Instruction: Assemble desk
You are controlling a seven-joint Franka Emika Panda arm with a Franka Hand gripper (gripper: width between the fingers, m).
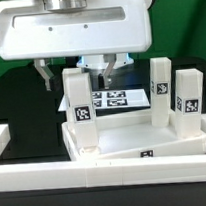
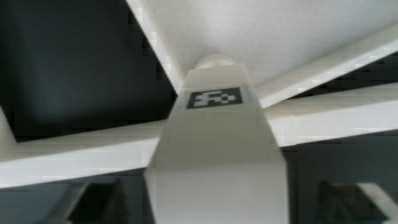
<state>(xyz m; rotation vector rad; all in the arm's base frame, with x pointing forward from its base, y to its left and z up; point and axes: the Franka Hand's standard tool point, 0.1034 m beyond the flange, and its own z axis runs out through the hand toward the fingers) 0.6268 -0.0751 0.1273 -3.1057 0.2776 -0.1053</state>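
Desk panel (image 1: pixel 134 139) lying tilted against the near rail (image 1: pixel 107 173), toward the near right corner of the bench in the exterior view. One leg (image 1: pixel 81 111) standing upright at the panel's left end. Two more legs (image 1: pixel 161 86) (image 1: pixel 189 102) standing upright at its right end, side by side. Marker board (image 1: pixel 113 96) lying flat behind the panel, mid-bench. Gripper (image 1: pixel 96 67) around the top of the left leg. In the wrist view, a leg (image 2: pixel 214 140) sitting between the fingers, over the panel (image 2: pixel 267 35).

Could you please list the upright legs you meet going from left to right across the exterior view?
Front leg → leg at the panel's back right corner → far-right leg. A fourth leg is not clearly visible.
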